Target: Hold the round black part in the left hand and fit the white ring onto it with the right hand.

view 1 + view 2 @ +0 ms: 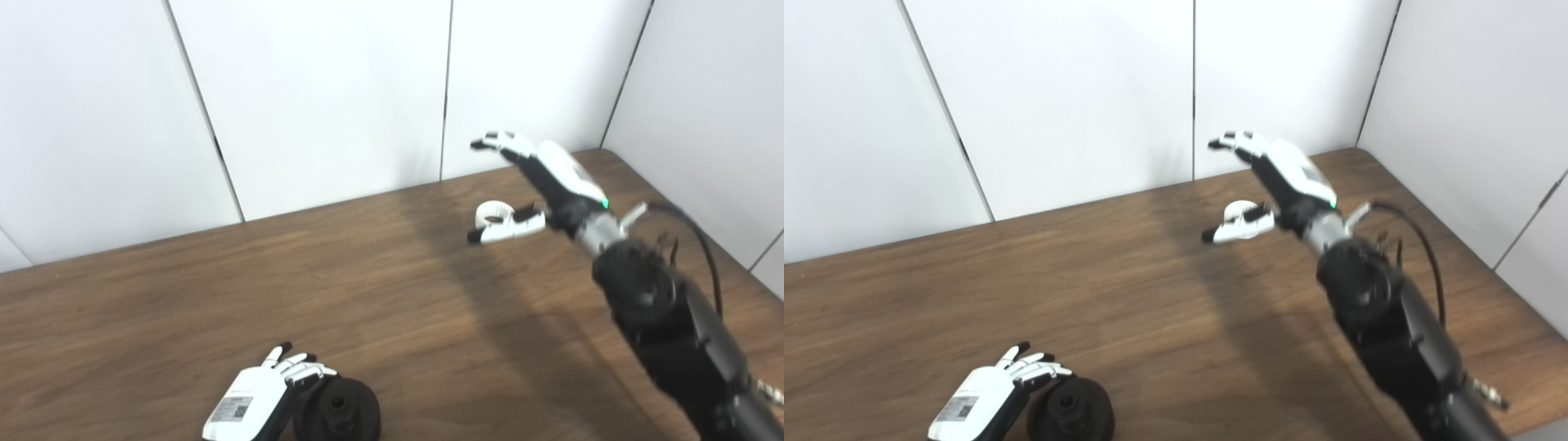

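The table (184,294) is dark brown wood grain with a matt, streaked surface and a rounded far corner; plain white panels (318,92) with thin dark seams stand behind it and to the right.

The black part (338,409) is a thick round disc, dull like rubber or moulded plastic, with a raised hub and a small hole at its centre. It lies flat near the table's front edge. The white ring (493,214) is a small, ribbed plastic loop with an open middle, lying flat far back on the right side of the table, well apart from the black part.

The left hand (263,392) has a glossy white shell bearing a printed label, and white fingers with black tips. It rests low at the part's left side, back upward, its fingers curled loosely over the disc's upper left rim. Whether it actually grips the disc cannot be told.

The right hand (533,184) reaches out on a long black arm with a cable looping beside the wrist. It is raised above the table, spread wide: the fingers arch high above the ring, the thumb stretches out low, just in front of it. The ring sits in the gap between them, and the hand holds nothing.
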Robot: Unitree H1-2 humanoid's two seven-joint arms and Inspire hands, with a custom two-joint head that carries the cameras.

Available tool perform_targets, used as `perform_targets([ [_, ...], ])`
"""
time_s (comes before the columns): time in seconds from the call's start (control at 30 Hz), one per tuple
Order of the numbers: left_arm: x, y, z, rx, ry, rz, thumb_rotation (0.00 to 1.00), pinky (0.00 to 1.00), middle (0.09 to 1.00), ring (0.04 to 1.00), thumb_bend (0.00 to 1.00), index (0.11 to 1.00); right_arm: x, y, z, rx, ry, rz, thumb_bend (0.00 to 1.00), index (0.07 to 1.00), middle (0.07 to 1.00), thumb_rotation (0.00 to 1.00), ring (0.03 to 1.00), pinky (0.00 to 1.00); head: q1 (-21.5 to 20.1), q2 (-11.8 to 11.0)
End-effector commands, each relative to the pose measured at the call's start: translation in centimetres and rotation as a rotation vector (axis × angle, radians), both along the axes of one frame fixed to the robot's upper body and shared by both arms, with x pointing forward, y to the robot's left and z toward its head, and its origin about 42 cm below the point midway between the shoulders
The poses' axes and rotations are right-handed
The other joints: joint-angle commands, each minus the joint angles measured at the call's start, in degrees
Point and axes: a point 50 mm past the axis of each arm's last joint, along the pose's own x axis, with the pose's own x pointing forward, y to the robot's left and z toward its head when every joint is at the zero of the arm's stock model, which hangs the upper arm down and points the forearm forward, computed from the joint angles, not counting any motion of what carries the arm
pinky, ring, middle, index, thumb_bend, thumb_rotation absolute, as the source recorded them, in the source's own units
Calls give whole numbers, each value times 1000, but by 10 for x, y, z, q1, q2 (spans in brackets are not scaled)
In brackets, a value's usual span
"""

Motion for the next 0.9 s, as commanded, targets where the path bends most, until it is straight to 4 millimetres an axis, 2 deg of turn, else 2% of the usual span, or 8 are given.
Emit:
perform_targets([
  [0.0, -6, 9, -19, 128, 58, 14, 56, 1000, 779, 877, 525, 482, 15, -9, 26, -77, -32, -25, 973, 860, 947, 277, 994, 965, 0, 1],
  [0.13, -7, 9, -19, 129, 55, 17, 56, 1000, 778, 877, 525, 482, 33, -20, 31, -149, 25, -61, 993, 846, 946, 292, 999, 950, 0, 1],
  [0.4, -8, 10, -16, 136, 53, 12, 57, 1000, 779, 878, 525, 482, 71, -45, 26, -240, 190, -128, 1000, 851, 973, 306, 1000, 965, -2, 8],
  [0.6, -8, 11, -16, 147, 50, 12, 57, 1000, 779, 877, 525, 482, 94, -51, 18, -303, 311, -140, 1000, 849, 979, 316, 1000, 970, -2, 8],
  [0.87, -7, 10, -14, 144, 47, 12, 57, 1000, 779, 878, 525, 482, 107, -50, 9, -340, 395, -134, 1000, 835, 963, 337, 1000, 931, 3, 13],
])
